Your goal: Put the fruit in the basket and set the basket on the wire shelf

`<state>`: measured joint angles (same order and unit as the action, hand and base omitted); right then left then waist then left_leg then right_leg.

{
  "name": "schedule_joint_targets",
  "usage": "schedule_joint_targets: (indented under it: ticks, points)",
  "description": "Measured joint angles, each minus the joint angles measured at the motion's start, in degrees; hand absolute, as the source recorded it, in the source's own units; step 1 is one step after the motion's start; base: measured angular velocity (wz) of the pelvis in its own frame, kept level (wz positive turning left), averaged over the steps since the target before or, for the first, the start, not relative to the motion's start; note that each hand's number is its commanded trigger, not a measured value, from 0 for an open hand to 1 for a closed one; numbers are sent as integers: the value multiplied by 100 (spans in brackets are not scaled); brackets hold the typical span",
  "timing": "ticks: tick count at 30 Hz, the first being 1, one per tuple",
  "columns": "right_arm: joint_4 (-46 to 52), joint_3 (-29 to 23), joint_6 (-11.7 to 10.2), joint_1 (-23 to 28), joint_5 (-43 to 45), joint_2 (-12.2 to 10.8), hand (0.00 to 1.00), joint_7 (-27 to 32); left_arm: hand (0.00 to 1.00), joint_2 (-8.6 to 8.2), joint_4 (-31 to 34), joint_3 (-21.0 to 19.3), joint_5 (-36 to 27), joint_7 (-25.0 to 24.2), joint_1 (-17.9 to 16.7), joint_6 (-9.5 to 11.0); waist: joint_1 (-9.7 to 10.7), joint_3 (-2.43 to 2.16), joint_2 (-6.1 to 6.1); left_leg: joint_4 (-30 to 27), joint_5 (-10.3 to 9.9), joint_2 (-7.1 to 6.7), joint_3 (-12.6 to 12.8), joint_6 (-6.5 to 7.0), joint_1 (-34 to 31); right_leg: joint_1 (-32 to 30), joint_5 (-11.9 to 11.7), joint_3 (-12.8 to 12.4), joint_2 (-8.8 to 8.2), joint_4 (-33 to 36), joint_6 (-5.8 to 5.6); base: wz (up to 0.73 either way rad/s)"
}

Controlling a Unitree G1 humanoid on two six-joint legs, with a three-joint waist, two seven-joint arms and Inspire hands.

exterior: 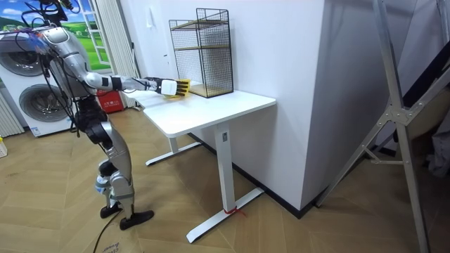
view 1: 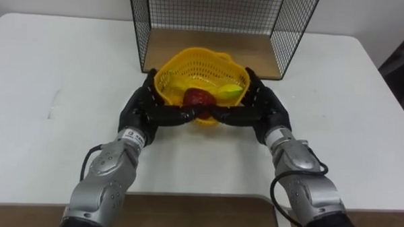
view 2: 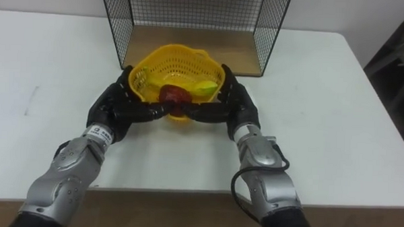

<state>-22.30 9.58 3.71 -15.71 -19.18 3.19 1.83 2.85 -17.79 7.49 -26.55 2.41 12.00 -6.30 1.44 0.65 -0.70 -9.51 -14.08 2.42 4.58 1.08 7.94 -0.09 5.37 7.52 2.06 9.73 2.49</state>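
Observation:
A yellow plastic basket [view 1: 190, 57] sits low over the white table [view 1: 54, 88], just in front of the wire shelf [view 1: 212, 19]. Inside it lie a red fruit [view 1: 198, 97] and a yellow-green fruit [view 1: 228, 91]. My left hand [view 1: 147, 108] cups the basket's left side and my right hand [view 1: 261, 107] cups its right side. The thumbs of both run nearly straight across its front and meet in the middle, with the fingers up against its walls. The shelf's wooden floor [view 1: 211, 50] lies directly behind the basket.
The black wire shelf [exterior: 204, 53] stands at the table's far edge against the wall, open toward me. In the room view I stand at the table's long front side, arms stretched forward with the basket [exterior: 181, 86]. Washing machines [exterior: 24, 77] are behind me.

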Motion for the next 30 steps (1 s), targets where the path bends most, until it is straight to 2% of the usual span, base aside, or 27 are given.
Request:
schedule_joint_targets:
  ticks: [3, 11, 19, 26, 30]
  points:
    - [190, 24, -1, 1, -68, -69, 0, 116, 0, -7, 215, 6, 195, 175, 0, -4, 26, 7, 11, 5, 0, 6, 5, 0, 8, 6, 0, 2, -2, -8, 0, 0]
    - [730, 52, 0, 24, -83, -128, 0, 385, 0, -21, 783, 3, 243, 445, 4, -13, 22, 8, 12, 15, 0, -1, 19, 0, 35, 29, -1, 3, -5, -8, -1, 0]
    - [806, 47, 0, 24, -112, -237, 0, 517, 0, -31, 940, -2, 244, 490, 7, -81, 23, 7, 18, 11, 0, -3, 39, 0, 30, 18, -5, 29, -4, -6, 5, 0]
    - [1177, 38, 0, 24, -187, -242, 0, 568, 0, -45, 1336, -74, 262, 495, 8, -98, 5, -1, 77, 3, 0, 3, 65, 0, 48, 29, -8, 22, -3, -3, 7, 0]
    - [1187, 40, 0, 24, -183, -249, 0, 631, 0, -67, 1342, -71, 377, 502, 11, -106, 19, 0, 113, 4, 0, 10, 62, 0, 95, 79, -7, 27, -4, -4, 7, 0]
